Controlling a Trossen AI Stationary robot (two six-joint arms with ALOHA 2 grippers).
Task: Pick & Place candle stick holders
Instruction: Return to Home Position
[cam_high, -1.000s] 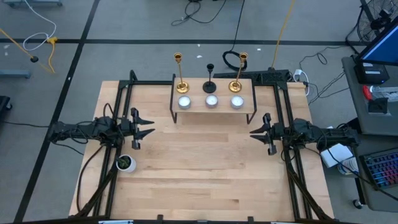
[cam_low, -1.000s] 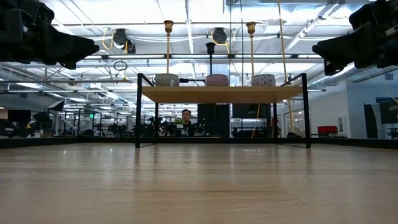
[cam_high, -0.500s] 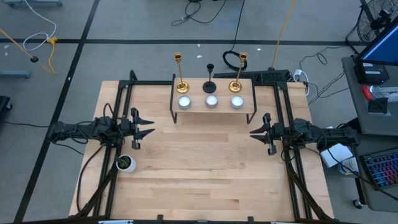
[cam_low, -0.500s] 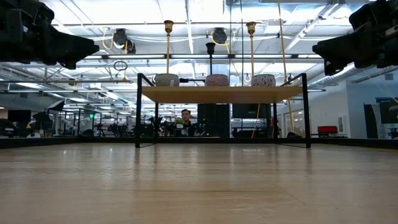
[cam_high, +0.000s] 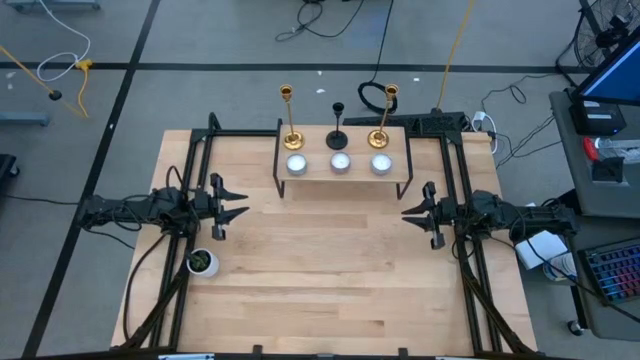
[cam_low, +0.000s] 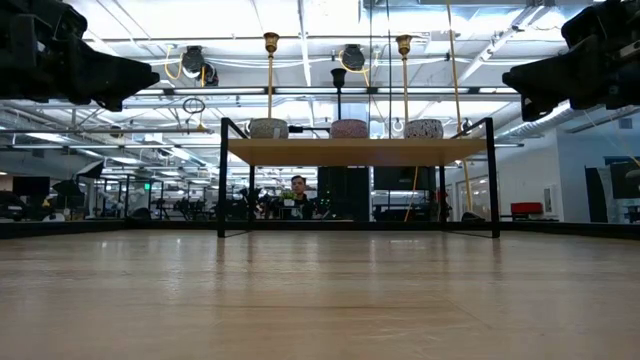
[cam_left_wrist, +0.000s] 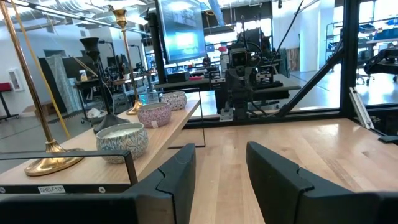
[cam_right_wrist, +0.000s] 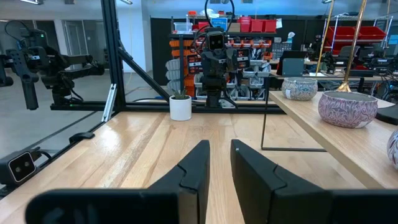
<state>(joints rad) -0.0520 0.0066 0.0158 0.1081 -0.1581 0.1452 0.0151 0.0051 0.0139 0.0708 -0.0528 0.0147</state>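
Three candle stick holders stand on their round bases along the far edge of a low wooden shelf (cam_high: 400, 170) at the table's far middle: a gold one (cam_high: 291, 136) on the left, a shorter black one (cam_high: 338, 136) in the middle and a gold one (cam_high: 378, 136) on the right. My left gripper (cam_high: 240, 211) hovers level at the table's left side and points right, open and empty, as its wrist view (cam_left_wrist: 221, 155) shows. Opposite it, my right gripper (cam_high: 408, 212) points left, with a narrow gap between its fingers (cam_right_wrist: 220, 149) and nothing in it.
Three small white candles (cam_high: 340, 163) sit in a row on the shelf in front of the holders. A little white pot with a green plant (cam_high: 203, 262) stands near the left arm's base. Bare wood (cam_high: 330, 270) spans the table between the arms. A person sits far behind the shelf (cam_low: 298, 186).
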